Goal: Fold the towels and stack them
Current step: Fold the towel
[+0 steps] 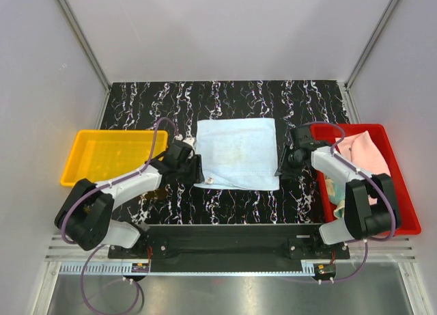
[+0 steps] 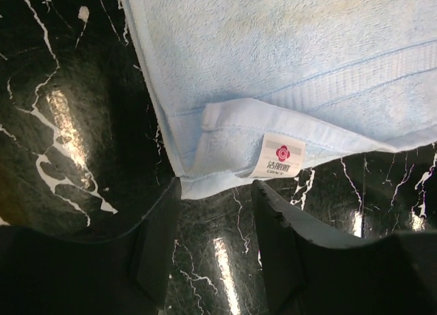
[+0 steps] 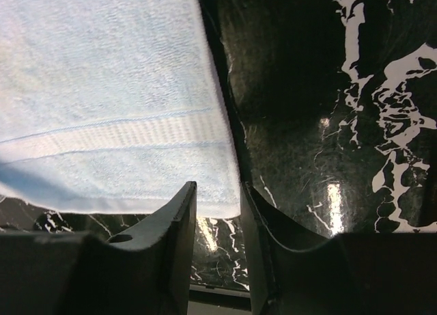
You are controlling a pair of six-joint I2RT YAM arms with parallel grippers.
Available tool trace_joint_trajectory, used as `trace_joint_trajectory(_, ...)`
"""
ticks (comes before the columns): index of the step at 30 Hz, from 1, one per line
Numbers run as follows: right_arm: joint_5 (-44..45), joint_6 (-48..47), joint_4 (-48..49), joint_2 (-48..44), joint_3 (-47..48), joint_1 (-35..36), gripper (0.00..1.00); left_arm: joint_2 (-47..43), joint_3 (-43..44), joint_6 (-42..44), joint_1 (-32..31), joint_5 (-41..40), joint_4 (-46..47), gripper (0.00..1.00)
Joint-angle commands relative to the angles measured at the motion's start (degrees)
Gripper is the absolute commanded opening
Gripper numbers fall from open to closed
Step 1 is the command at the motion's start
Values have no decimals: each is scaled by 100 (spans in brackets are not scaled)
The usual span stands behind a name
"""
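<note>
Light blue towel (image 1: 237, 153): I see it lying flat at the middle of the black marble tabletop (image 1: 150, 103), with a folded-over flap and a white label (image 2: 276, 156) at its near-left corner.
Left gripper (image 2: 213, 195): jaws apart with bare tabletop between them; the towel's near-left corner lies just past the fingertips.
Right gripper (image 3: 218, 195): jaws apart, not clamped; the towel's near-right corner sits right at the gap.
Red tray (image 1: 403, 185): on my right, holding a pink towel (image 1: 362, 151) and a pale yellow-green towel (image 1: 332, 187).
Yellow tray (image 1: 75, 161): on the left, beside the left arm.
</note>
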Motion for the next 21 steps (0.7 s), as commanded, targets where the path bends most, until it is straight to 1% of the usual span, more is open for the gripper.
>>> trace_joint_trajectory(1, 322, 163, 269, 141, 67, 48, 39, 64, 263, -107, -21, 122, 583, 49)
trace_joint_trajectory(2, 340, 242, 347, 150, 14, 48, 39, 47, 272, -90, -21, 139, 547, 47)
trace_joint_trajectory(6, 243, 497, 655, 176, -320, 48, 39, -373, 88, -186, -21, -62, 565, 46)
trace_joint_trajectory(8, 147, 559, 778, 203, -399, 48, 39, -541, 70, -169, -21, -159, 626, 47)
trace_joint_trajectory(10, 129, 585, 805, 212, -469, 48, 39, -577, 201, -107, -21, -186, 688, 51)
trace_joint_trajectory(13, 138, 603, 866, 168, -592, 48, 39, -218, 447, 86, -12, -160, 539, 51)
trace_joint_trajectory(17, 120, 638, 1016, 36, -777, 57, 39, 327, 711, 288, -12, 304, 600, 51)
trace_joint_trajectory(21, 120, 594, 1069, -43, -874, 48, 39, 820, 905, 350, -12, 341, 529, 51)
